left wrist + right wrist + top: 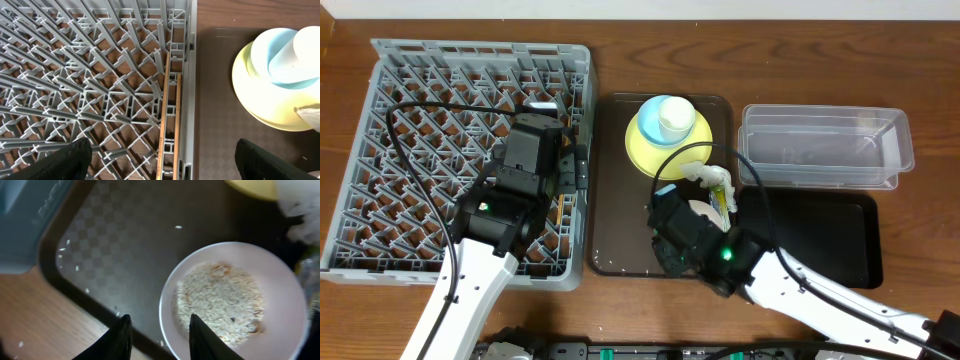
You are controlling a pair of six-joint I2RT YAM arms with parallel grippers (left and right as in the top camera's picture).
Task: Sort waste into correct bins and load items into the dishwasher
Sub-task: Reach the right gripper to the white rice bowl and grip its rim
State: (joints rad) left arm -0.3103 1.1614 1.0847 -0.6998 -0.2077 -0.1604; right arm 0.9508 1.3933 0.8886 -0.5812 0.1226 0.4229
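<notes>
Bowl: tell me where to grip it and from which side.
Pinch the rim of the bowl from above, on the side facing the rack, one finger inside, one outside. It looks too wide to span, rice fills the middle, and the tissue and wrapper crowd the other side.

Your small white bowl sits upright, rice crumbs spread inside, its rim below the jaws of the right gripper. Below the left gripper, in line between its jaws, two wooden chopsticks lie along the grey rack edge; ahead of the jaw beyond the rack, the blue cup stands on the yellow plate
</notes>
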